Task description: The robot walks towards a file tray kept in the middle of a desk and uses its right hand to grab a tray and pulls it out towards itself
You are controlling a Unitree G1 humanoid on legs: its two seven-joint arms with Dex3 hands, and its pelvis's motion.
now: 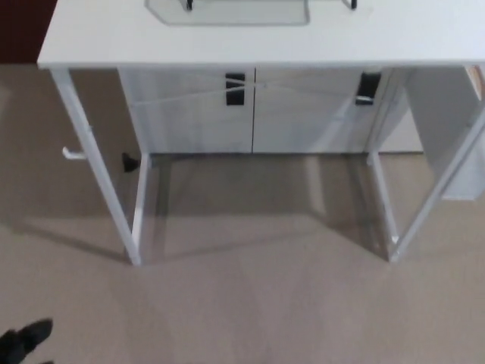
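A white desk (394, 38) fills the top of the head view, seen from above and in front. On its top, at the upper edge of the picture, lies the pale grey shadow of the file tray (227, 12), with the tray's two dark feet; the rest of the tray is cut off. A small part of my black left hand (23, 340) shows at the bottom left corner, far from the desk. My right hand does not show.
The desk stands on thin white legs, left (98, 174) and right (386, 212). Behind it are white cabinet doors (189, 114) with black handles (235, 88). A white panel (447, 129) leans at the right. Beige floor (258, 311) lies between me and the desk.
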